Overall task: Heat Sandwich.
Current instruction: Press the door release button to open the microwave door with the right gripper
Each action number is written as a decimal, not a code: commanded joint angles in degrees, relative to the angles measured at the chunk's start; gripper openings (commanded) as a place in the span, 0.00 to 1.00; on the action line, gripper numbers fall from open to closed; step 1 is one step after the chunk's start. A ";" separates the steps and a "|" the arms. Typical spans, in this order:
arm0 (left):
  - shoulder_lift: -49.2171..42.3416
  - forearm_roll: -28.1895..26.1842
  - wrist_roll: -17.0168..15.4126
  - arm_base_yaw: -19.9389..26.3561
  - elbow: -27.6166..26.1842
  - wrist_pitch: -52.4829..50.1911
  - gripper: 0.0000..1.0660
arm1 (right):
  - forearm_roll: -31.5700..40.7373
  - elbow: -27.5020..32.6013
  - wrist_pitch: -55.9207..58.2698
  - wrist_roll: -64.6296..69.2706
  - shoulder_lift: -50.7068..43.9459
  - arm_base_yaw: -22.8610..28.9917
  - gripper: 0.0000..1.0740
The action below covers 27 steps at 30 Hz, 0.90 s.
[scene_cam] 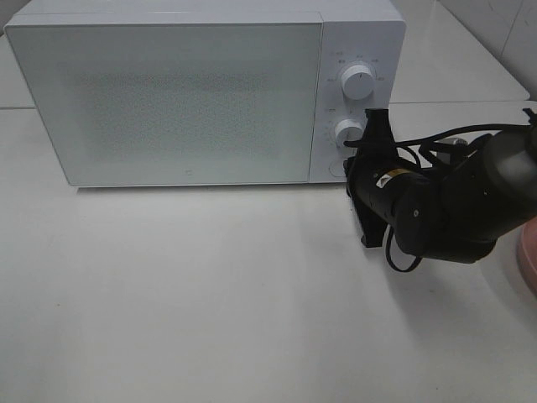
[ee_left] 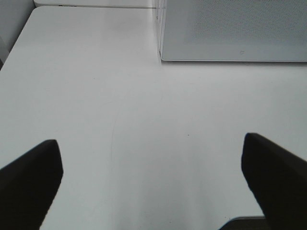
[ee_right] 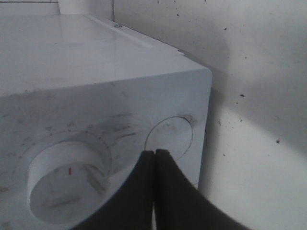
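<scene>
The white microwave stands at the back of the table with its door closed. My right gripper is shut and empty, its tips at the lower right corner of the control panel. In the right wrist view the closed fingertips rest at the edge of the round button, beside the lower knob. My left gripper is open and empty over bare table, short of the microwave's front left corner; it does not show in the high view. The sandwich is out of view.
The upper knob and lower knob sit on the panel. A part of a pink plate shows at the right edge, in front of my right arm. The white table stretches in front of the microwave.
</scene>
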 commanded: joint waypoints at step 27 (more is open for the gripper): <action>-0.97 -0.17 0.34 -0.06 0.11 -0.80 0.90 | -2.46 -6.70 0.17 3.32 3.95 -2.92 0.00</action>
